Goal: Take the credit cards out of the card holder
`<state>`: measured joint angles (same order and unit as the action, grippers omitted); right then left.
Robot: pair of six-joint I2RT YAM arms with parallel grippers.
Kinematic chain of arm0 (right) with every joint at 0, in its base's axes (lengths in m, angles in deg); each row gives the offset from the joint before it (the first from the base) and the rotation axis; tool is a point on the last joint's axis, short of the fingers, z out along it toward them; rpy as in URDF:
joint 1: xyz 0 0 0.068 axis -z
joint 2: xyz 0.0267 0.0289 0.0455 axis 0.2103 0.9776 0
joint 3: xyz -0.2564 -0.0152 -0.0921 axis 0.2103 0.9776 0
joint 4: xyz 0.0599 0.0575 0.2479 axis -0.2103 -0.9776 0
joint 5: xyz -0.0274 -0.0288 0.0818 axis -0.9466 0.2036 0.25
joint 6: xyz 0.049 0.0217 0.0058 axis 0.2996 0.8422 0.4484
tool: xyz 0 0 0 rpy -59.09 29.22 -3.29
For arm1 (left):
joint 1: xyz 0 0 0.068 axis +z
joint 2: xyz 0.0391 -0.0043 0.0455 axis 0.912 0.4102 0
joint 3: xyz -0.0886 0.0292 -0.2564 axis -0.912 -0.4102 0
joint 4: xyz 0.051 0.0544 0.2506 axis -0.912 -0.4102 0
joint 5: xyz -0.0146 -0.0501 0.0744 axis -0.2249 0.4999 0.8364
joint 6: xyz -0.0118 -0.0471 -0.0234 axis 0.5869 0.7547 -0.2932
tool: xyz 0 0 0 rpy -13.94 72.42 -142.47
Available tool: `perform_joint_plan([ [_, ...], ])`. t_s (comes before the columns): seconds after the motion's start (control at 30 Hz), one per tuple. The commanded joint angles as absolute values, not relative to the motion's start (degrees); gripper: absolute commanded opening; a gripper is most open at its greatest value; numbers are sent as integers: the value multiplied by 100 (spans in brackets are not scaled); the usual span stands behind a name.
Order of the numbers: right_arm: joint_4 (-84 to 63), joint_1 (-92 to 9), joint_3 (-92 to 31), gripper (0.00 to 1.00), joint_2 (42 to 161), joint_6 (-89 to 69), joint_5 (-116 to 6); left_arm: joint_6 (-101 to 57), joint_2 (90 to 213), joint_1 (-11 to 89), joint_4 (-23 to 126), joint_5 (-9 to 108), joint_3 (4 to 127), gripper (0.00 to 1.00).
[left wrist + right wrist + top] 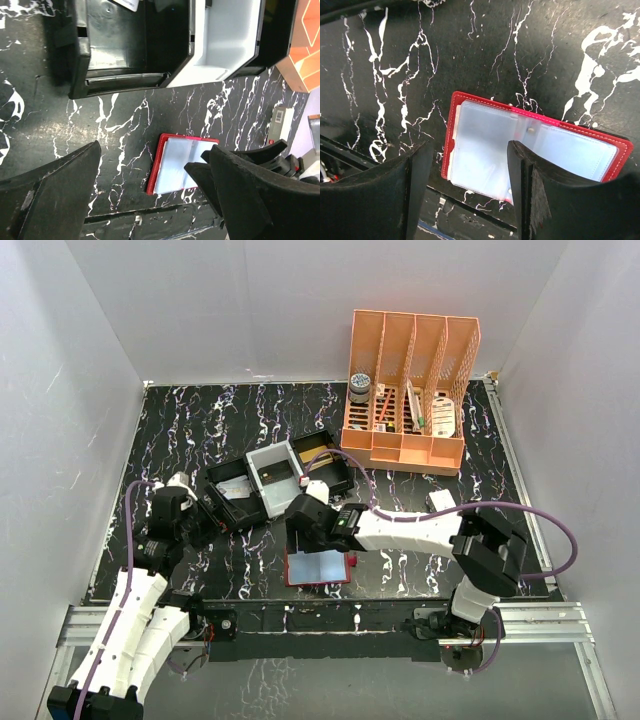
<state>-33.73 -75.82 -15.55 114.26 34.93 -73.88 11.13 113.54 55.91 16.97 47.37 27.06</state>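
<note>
Left gripper (152, 160) spread wide, empty, over the table (200, 410); card holder (318, 568) lies open near the front edge, clear sleeves up; right gripper (470, 150) hovers half-open above it, gripping nothing; white box (441, 501) label too small to read

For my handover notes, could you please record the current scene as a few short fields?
card holder: red leather-like folding card holder, lying open with its clear sleeves facing up
location: black white-veined marbled table, near its front edge
credit cards: none clearly visible in the sleeves
right gripper: open, poised over one end of the holder, gripping nothing
left gripper: open, empty, off to the side of the holder
tray: black compartmented tray with grey insert, behind the holder
</note>
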Motion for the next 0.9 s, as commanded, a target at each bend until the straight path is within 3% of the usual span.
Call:
perform_joint_plan([
  [0.0,-3725,-7735,-2026,59,11663,3561,-7706,1332,11241,5575,1330,5108,2744,89],
  [0.6,-4324,-7924,-2539,61,12743,3624,-7971,1421,11177,5576,1221,5289,2793,90],
  [0.87,-4209,-7937,-2189,44,12692,3719,-8042,1344,11306,5583,1385,4869,2706,90],
])
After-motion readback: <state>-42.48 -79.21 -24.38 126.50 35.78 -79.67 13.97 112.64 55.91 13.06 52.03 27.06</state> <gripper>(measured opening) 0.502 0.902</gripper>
